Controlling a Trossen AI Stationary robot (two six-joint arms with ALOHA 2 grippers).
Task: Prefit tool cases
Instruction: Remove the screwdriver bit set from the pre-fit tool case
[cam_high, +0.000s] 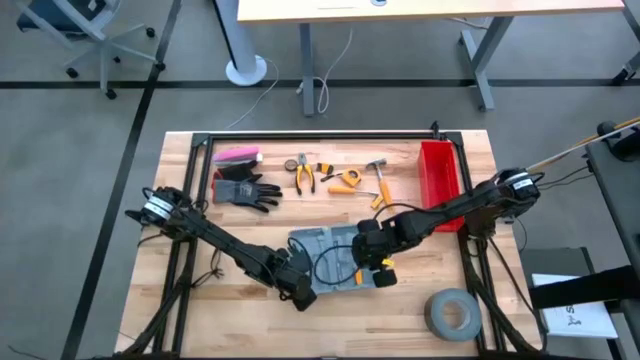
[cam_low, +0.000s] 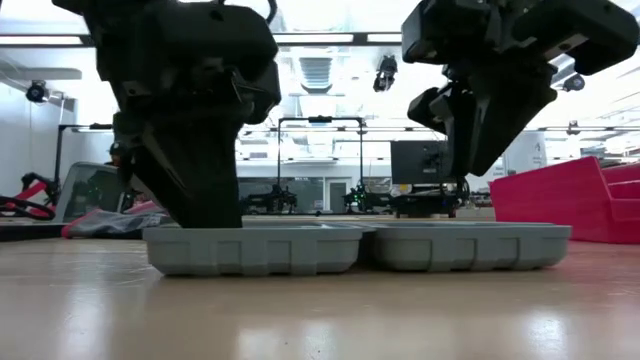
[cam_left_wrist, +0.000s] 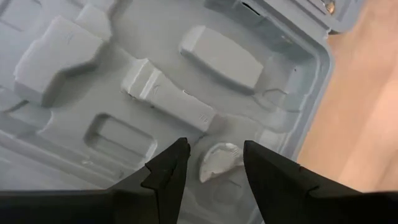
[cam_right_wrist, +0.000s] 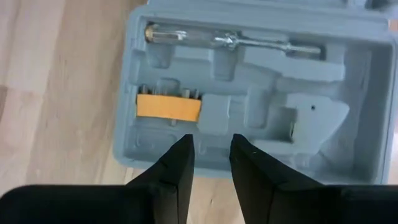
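Note:
The grey-blue tool case (cam_high: 318, 245) lies open mid-table, both halves (cam_low: 250, 250) (cam_low: 470, 245) flat on the wood. My left gripper (cam_left_wrist: 214, 152) is open and reaches down into the left half (cam_left_wrist: 155, 93), over its moulded empty slots; a small pale piece (cam_left_wrist: 221, 165) lies between its fingers. My right gripper (cam_right_wrist: 211, 146) hangs above the right half (cam_right_wrist: 261, 93), with a narrow gap and nothing between its fingers. That half holds a clear-handled screwdriver (cam_right_wrist: 236, 40) and a yellow bit holder (cam_right_wrist: 168, 107). My left gripper (cam_low: 205, 215) slants down from above into the case's left half, its fingertips (cam_left_wrist: 180, 152) below the rim. Whether they touch the moulded floor or the small pale piece, I cannot tell.
A red bin (cam_high: 438, 185) stands right of the case, and a grey tape roll (cam_high: 452, 312) lies at the near right. Along the far side lie a black glove (cam_high: 245, 190), pliers (cam_high: 303, 175), a hammer (cam_high: 378, 175) and small yellow tools, inside a black frame rail (cam_high: 300, 137).

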